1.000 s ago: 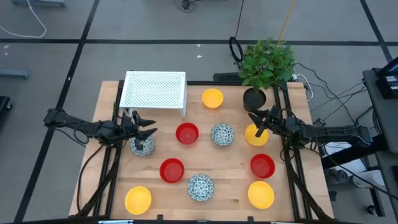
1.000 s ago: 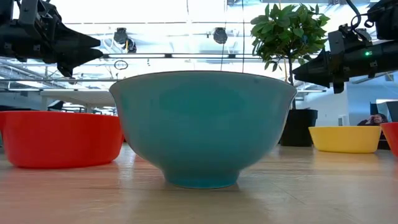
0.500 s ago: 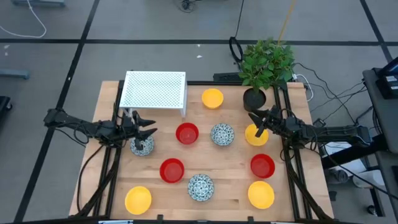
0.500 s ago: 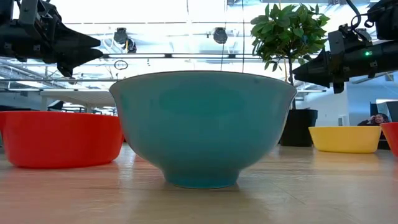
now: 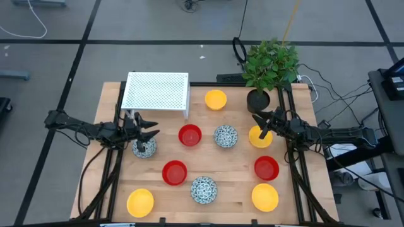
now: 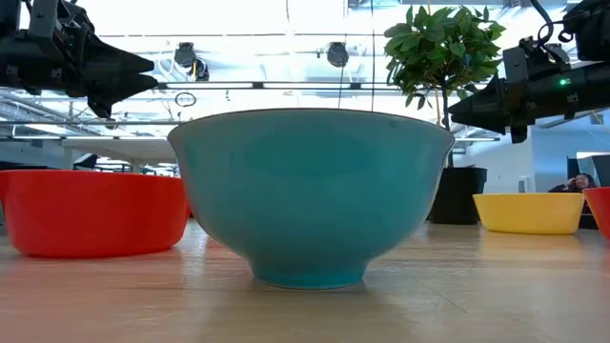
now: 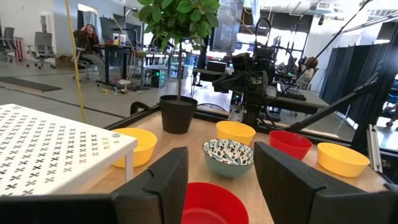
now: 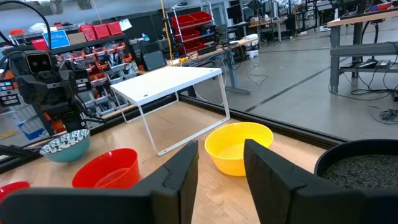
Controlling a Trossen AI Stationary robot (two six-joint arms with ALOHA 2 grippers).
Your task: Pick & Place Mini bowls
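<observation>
A: Why are the small glossy bowls (image 5: pixel 190 135), red, yellow and blue-speckled white, sitting scattered over the pale wooden surface (image 5: pixel 237 183), below the white perforated rack (image 5: pixel 155 91)?

B: Spaced apart, I judge, so each is getting room for fingers.

A: And the hands?

B: The left hand (image 5: pixel 150 133) is hovering spread above a speckled bowl (image 5: pixel 144 149); the right hand (image 5: pixel 259 122) is hanging spread beside a yellow bowl (image 5: pixel 260 137).

- No legible text, labels, brands, numbers or signs in any view.
- White perforated rack (image 5: pixel 155 91): cross-shaped cut-outs only, no lettering.
- Speckled mini bowls (image 5: pixel 225 136): pattern only, no marks.
- Blue sign (image 8: pixel 60 39) on the red shelving behind the table: too small to read.
</observation>
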